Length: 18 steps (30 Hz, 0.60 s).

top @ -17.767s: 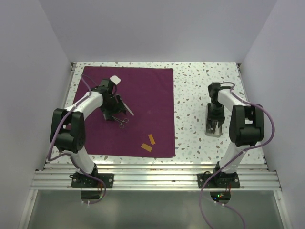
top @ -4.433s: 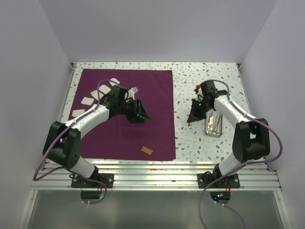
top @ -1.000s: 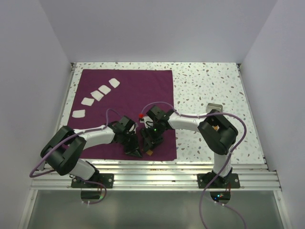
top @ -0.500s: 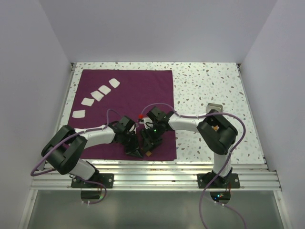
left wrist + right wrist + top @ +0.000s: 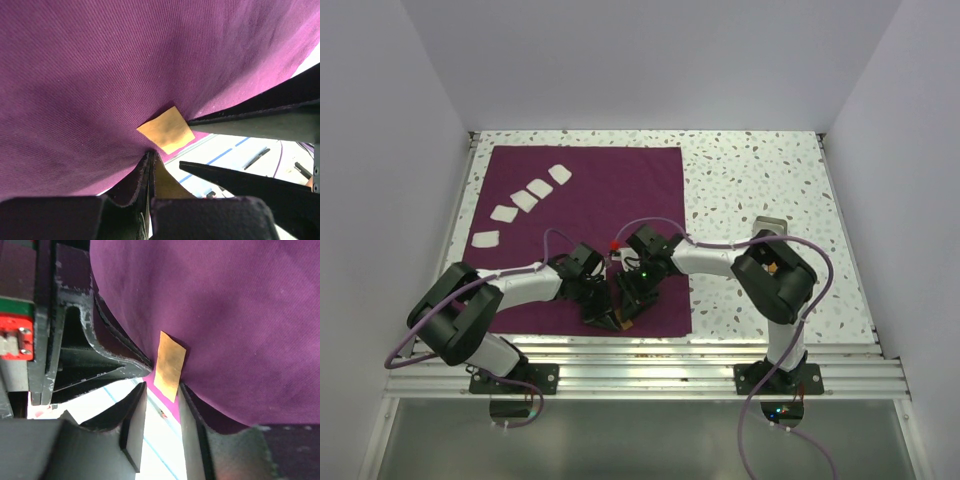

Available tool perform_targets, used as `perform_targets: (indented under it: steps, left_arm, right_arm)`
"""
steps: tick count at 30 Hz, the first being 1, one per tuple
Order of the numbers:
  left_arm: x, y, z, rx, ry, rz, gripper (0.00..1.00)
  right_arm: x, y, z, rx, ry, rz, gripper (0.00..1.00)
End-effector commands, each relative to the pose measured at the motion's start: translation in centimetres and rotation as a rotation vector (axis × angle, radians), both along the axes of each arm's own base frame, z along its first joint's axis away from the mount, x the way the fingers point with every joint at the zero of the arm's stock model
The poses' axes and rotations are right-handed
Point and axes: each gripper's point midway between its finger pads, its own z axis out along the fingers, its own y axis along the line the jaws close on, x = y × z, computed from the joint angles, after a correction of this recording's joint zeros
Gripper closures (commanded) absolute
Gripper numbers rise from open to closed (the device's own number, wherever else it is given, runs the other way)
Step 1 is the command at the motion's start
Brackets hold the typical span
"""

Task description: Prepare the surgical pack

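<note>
A pale speckled terrazzo table [image 5: 760, 170] sits inside plain white walls. Across its left half lies the surgical pack [image 5: 610, 190], a deep purple-maroon matte fabric sheet spread flat, with a row of small white square pads [image 5: 525, 200] near its far left corner. Both arms reach in to the sheet's near edge. The left gripper [image 5: 150, 162] has its fingers pressed together on a pucker of the fabric, which rises toward the tips. Just beside that pinch, a short orange-tan strip of tape [image 5: 169, 365] lies on the cloth. The right gripper [image 5: 162, 407] has its fingers apart, one on each side of the strip's near end, and as far as its wrist view shows they are not touching it. The step in hand looks like lifting the strip off the cloth. To do it well, the right fingers should close on the strip's end alone, catching no fabric, while the left holds the cloth taut; then peel low and slowly so the sheet does not drag
</note>
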Motion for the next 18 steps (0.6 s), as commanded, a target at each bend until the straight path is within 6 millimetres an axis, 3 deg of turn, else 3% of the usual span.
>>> perform_targets:
  steps: [1,13,18]
  left_arm:
    - [-0.33,0.54,-0.99,0.032,-0.001,0.001,1.00]
    - [-0.59,0.70,-1.52,0.036,0.010,-0.002,1.00]
    - [-0.61,0.70,-1.49,0.035,0.011,-0.004,1.00]
  right_arm:
    - [0.32,0.65,-0.18,0.016,-0.009,-0.017,0.66]
    - [0.08,1.42,-0.58,0.043,0.035,-0.052,0.73]
    - [0.08,1.39,-0.53,0.046,0.045,-0.064,0.85]
